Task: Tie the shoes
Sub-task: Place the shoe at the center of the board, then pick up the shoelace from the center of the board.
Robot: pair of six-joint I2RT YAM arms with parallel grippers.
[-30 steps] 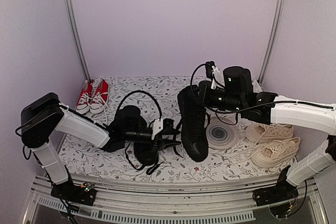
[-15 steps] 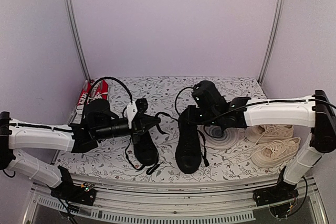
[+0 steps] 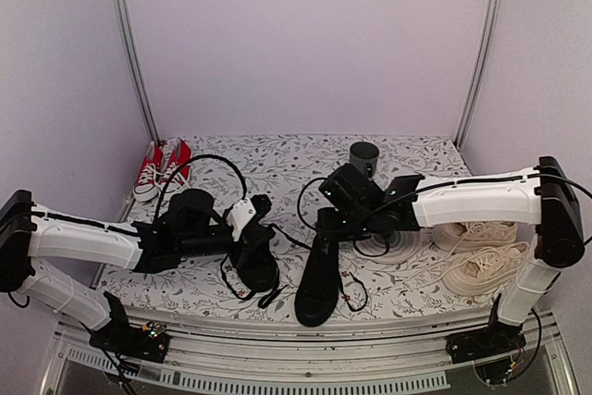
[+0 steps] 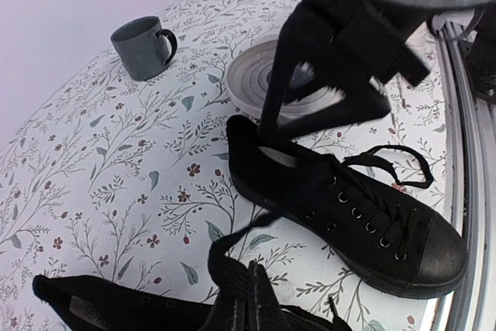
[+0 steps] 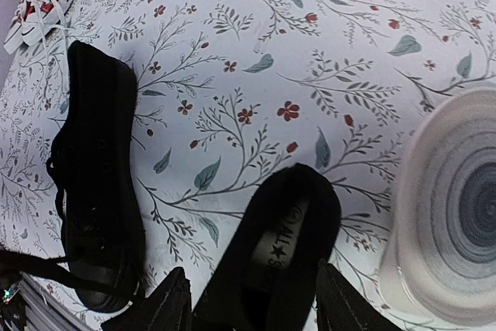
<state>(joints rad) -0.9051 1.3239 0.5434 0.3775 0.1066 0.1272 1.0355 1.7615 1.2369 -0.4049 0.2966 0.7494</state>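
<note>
A: Count and location of the shoes?

B: Two black shoes, both on the floral table [image 3: 277, 156]. The left black shoe [image 3: 256, 264] sits front-left of centre. The right black shoe [image 3: 319, 275] lies just beside it, toe at the near edge, heel pointing back toward the plate [image 3: 400, 240]. Also there: two red sneakers [image 3: 162, 169] at the back-left corner, two cream sneakers [image 3: 481, 256] on the right, one grey mug [image 3: 363, 155] at the back, and that one ribbed plate, right of the right black shoe.

A: Arm poses?

B: Both arms are stretched low over the table, reaching inward from their sides. The left gripper [image 3: 262, 219] is over the left black shoe. The right gripper [image 5: 246, 304] hangs over the heel of the right black shoe.

A: Hands?

B: The left one has its fingers [image 4: 246, 304] pressed together on a flat black lace [image 4: 226, 257]; the wrist view shows the lace running up from between the tips. The right one has its fingers [image 5: 161, 306] spread wide, straddling the heel opening, holding nothing. Whether the tips touch the shoe, I cannot tell.
</note>
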